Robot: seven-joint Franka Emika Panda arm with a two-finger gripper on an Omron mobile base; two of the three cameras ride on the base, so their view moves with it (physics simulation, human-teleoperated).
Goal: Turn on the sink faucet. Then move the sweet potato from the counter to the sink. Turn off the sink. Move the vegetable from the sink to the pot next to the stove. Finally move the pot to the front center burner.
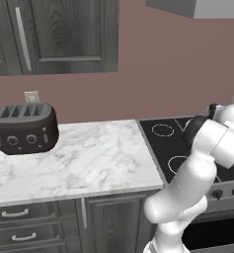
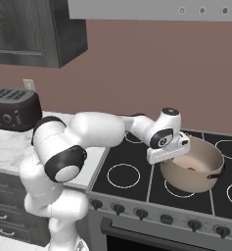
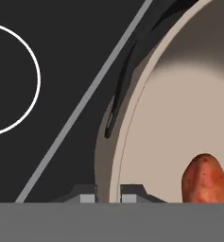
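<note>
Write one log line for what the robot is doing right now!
step: moving pot | gripper: shut on pot rim | sweet potato: inside pot | pot: on stove

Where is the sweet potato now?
The sweet potato lies inside the pot on the stove, right of the tool in the hand view.

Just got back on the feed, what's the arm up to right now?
The gripper is shut on the near rim of the pot, which stands on the stove. The sweet potato already lies inside the pot. The pot is on the cooktop's front row, so this looks like the final move onto the burner.
</note>
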